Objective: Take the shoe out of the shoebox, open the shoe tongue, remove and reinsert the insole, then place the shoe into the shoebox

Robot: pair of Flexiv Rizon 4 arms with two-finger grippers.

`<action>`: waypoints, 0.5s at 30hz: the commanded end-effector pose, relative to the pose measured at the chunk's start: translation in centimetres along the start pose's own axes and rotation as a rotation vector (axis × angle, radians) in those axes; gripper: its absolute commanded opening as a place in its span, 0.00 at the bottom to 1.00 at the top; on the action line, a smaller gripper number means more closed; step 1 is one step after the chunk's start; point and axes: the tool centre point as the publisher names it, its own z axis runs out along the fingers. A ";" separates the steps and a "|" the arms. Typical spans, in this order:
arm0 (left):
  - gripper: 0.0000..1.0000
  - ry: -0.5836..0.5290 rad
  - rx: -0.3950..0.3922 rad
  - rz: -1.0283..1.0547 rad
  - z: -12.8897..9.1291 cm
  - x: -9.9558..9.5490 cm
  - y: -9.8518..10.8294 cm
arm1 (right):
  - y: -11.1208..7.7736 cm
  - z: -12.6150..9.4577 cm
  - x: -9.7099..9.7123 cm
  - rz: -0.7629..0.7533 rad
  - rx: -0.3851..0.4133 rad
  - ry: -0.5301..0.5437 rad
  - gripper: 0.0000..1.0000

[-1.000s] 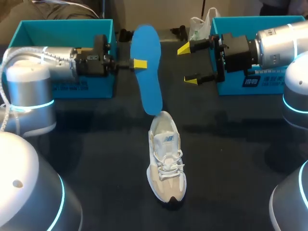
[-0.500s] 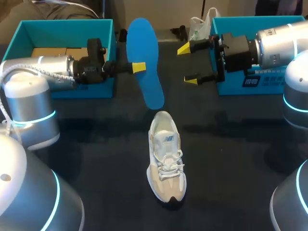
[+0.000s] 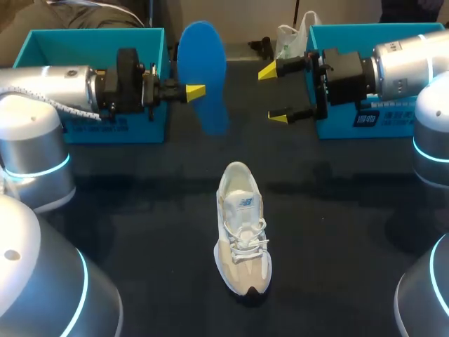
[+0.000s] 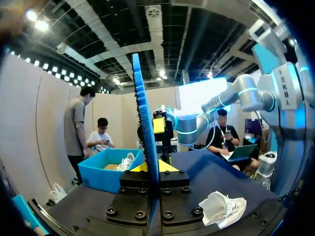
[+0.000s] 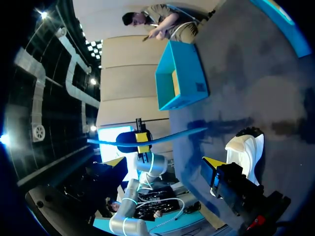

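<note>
Blue and held upright, the insole (image 3: 202, 77) is clamped between the closed fingers of the left pincer (image 3: 195, 90), clear of the worktop (image 3: 140, 210). The right pincer (image 3: 273, 93) faces it from well apart, fingers spread wide and gripping nothing. The shoe (image 3: 242, 235) stands on its sole below and between the two pincers, touched by neither. The left shoebox (image 3: 91, 31) lies behind the left arm and the right shoebox (image 3: 330, 29) behind the right arm.

From the left wrist, the insole (image 4: 145, 123) shows edge-on, rising straight out from between that pincer's (image 4: 147, 167) fingers, which press it from both sides. The shoe (image 4: 221, 209) lies on the worktop beside and below the pincer. The right pincer (image 4: 158, 125) is ahead, past the insole, with the right shoebox (image 4: 103, 169) beside it.

From the right wrist, its own pincer (image 5: 164, 162) is wide open and bare. Ahead, the insole (image 5: 157, 137) shows as a thin strip in the left pincer (image 5: 142, 136). The shoe (image 5: 246, 150) sits beside the right pincer's fingers, and the left shoebox (image 5: 179, 76) lies beyond.
</note>
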 end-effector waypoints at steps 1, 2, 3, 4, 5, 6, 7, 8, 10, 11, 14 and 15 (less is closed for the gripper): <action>0.00 0.015 0.003 0.036 0.1 0.4 0.1 | 0.0 0.1 0.0 0.001 -0.002 -0.002 1.00; 0.00 0.014 0.007 0.062 0.1 0.4 0.2 | 0.0 0.1 0.0 0.001 -0.002 -0.002 1.00; 0.00 0.017 0.004 0.118 0.1 0.5 0.4 | 0.0 0.1 0.0 0.001 -0.002 -0.002 1.00; 0.00 0.020 0.013 0.152 0.1 0.5 0.4 | 0.0 0.1 0.0 0.001 -0.002 -0.002 1.00; 0.00 0.013 0.010 0.217 0.0 0.6 0.5 | 0.0 0.1 0.0 0.001 -0.002 -0.002 1.00; 0.00 0.015 0.009 0.290 0.0 0.8 0.6 | 0.0 0.1 0.0 0.001 -0.002 -0.002 1.00; 0.00 0.012 0.007 0.336 -0.1 0.8 0.6 | 0.0 0.1 0.0 0.001 -0.002 -0.002 1.00; 0.00 0.006 0.008 0.440 -0.2 0.9 0.6 | 0.0 0.1 0.0 0.001 -0.002 -0.002 1.00; 0.00 -0.029 -0.032 0.621 -0.3 1.0 0.7 | 0.0 0.1 0.0 0.001 -0.002 -0.002 1.00; 0.00 -0.021 -0.021 0.677 -0.5 1.1 0.6 | 0.0 0.1 0.0 0.001 -0.002 -0.002 1.00; 0.00 -0.039 -0.034 0.712 -0.7 1.0 0.4 | 0.0 0.1 0.0 0.001 -0.002 -0.002 1.00; 0.00 -0.039 -0.034 0.712 -0.7 1.0 0.4 | 0.0 0.1 0.0 0.001 -0.002 -0.002 1.00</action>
